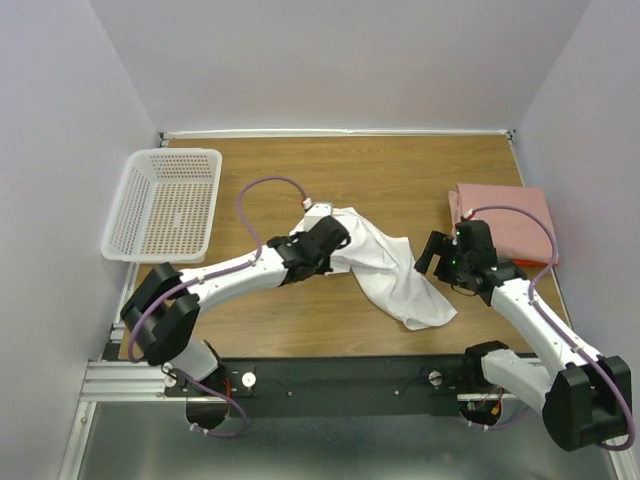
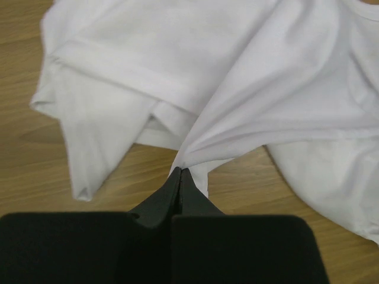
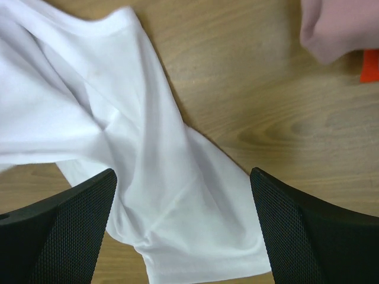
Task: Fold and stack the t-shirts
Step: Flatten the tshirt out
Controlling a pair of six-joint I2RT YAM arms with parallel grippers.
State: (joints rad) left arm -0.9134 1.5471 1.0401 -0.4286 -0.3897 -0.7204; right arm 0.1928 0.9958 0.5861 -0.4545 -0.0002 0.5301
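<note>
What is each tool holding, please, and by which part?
The left tool pinches the white t-shirt at a bunched fold near its edge; the right tool holds nothing.

White t-shirt [image 1: 395, 270] crumpled, unfolded, mid-table. Pink shirt [image 1: 505, 215] folded flat, far right; red-orange shirt [image 3: 369, 65] sliver beside it.

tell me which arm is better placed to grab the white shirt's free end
Likely the right. The right gripper is open and empty over the loose end of the shirt; the left gripper is shut on another part of it.
</note>
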